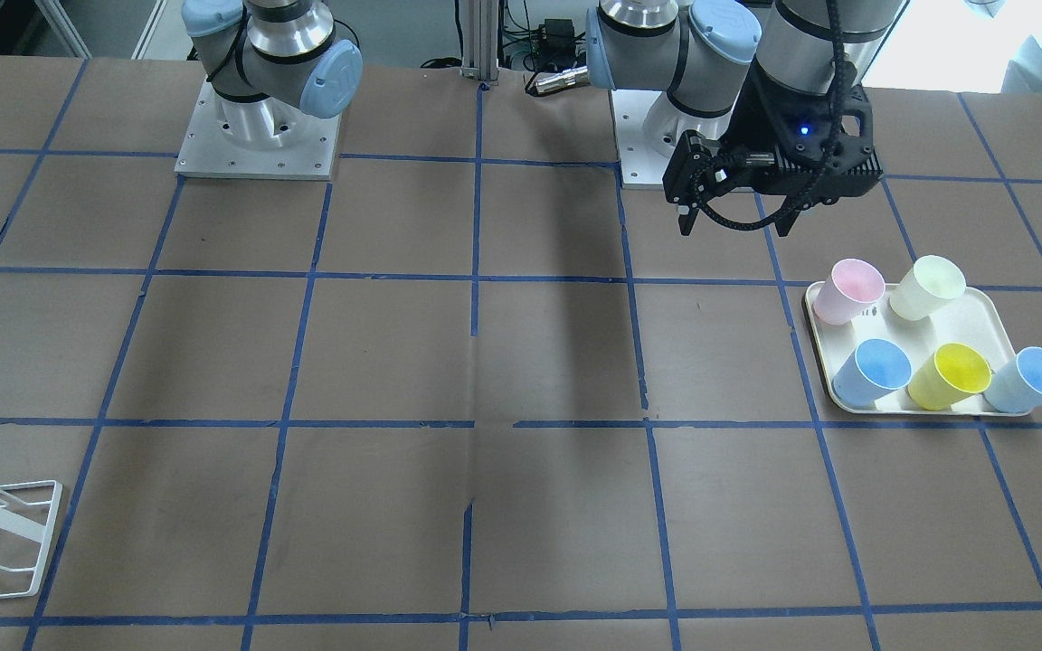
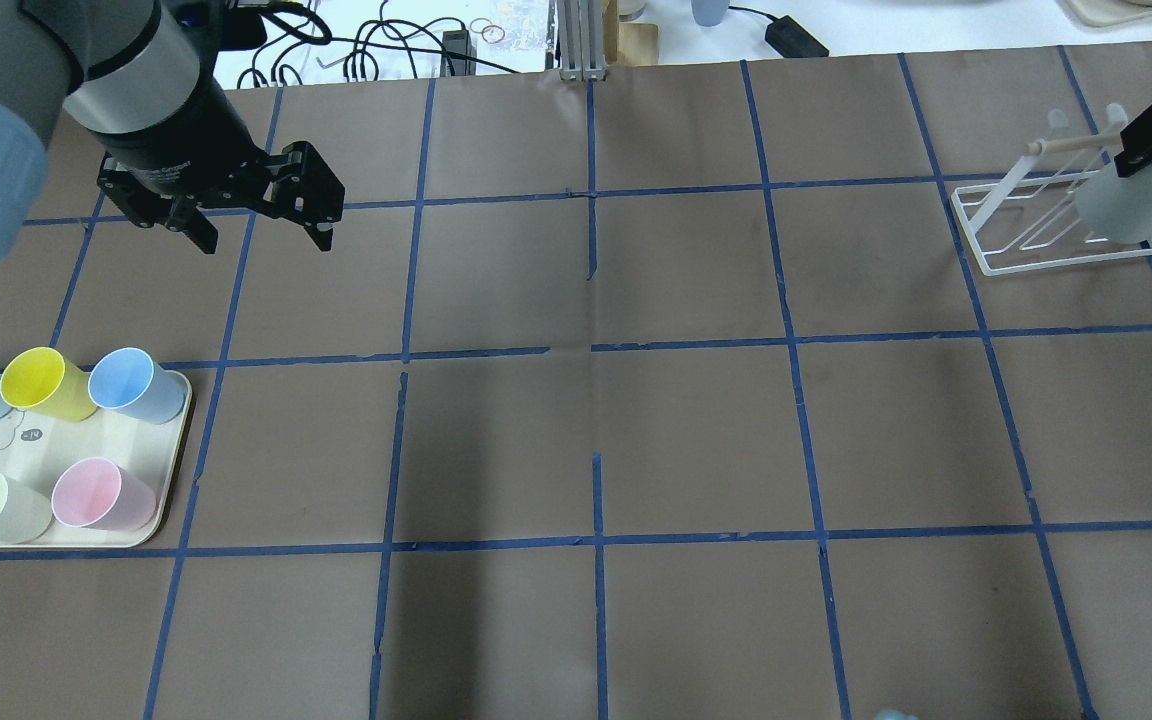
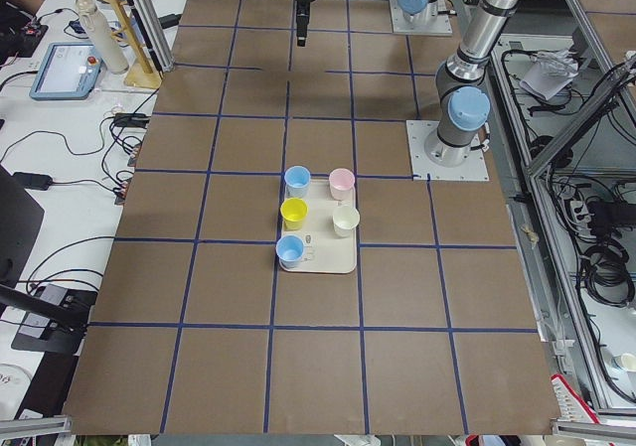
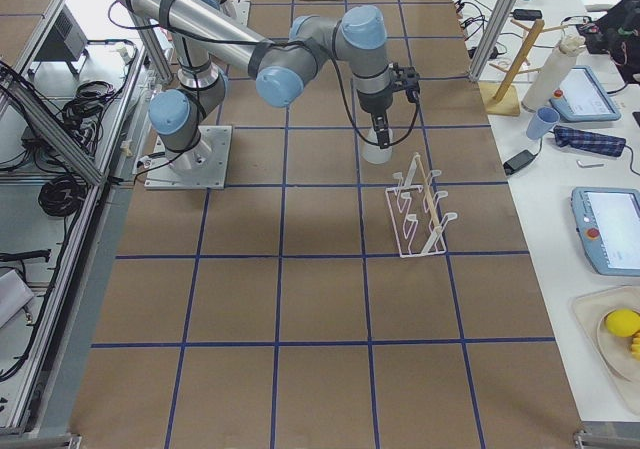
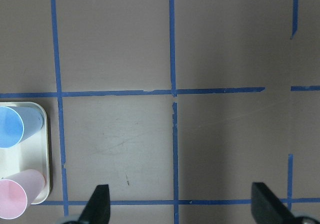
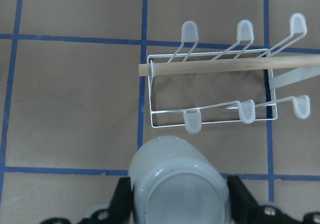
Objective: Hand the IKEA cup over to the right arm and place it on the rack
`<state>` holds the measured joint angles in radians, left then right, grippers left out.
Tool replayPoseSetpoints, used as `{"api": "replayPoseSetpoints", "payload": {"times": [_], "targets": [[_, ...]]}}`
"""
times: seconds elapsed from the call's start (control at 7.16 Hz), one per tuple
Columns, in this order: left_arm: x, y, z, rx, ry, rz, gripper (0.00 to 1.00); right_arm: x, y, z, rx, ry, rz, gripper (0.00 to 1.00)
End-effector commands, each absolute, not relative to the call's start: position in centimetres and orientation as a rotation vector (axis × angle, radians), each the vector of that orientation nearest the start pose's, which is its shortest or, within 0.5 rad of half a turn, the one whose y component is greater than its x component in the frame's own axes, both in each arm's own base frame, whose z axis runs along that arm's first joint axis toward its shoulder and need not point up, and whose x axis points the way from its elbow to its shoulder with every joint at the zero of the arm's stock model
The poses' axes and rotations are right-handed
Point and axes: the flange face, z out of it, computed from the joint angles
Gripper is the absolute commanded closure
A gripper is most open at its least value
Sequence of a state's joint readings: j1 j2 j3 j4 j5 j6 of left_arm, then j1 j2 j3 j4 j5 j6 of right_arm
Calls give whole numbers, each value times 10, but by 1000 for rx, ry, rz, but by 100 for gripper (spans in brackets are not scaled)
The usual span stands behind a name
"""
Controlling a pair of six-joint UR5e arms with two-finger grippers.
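Right end effector (image 6: 180, 203) pinches the small pale grey plastic tumbler (image 6: 178, 181) by its side walls; judged light, slick, slightly squeezable; left end effector (image 5: 182, 202) spread, empty.

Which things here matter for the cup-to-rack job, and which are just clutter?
Job: IKEA cup, in the jaws of the right gripper; rack beside it.
Lying about: tray with five coloured cups; left gripper, open, empty.

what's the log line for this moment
right gripper: shut on IKEA cup | IKEA cup: beside rack, not placed | left gripper: open, empty
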<state>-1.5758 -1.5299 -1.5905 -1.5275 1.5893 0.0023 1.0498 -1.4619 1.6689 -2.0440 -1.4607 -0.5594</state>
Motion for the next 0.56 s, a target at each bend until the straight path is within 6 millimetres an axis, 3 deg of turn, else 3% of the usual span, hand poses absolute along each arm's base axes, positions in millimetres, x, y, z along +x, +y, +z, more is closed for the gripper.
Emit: {"api": "replayPoseSetpoints", "payload": {"times": [0.0, 0.28, 0.42], "targets": [[-133, -480, 508, 1, 3148, -118, 0, -161, -570, 419, -101, 3160, -490, 96], [-128, -481, 512, -14, 3144, -128, 0, -167, -579, 401, -98, 3160, -488, 96], [-125, -481, 512, -24, 3144, -121, 0, -167, -580, 403, -97, 3166, -512, 96]]}}
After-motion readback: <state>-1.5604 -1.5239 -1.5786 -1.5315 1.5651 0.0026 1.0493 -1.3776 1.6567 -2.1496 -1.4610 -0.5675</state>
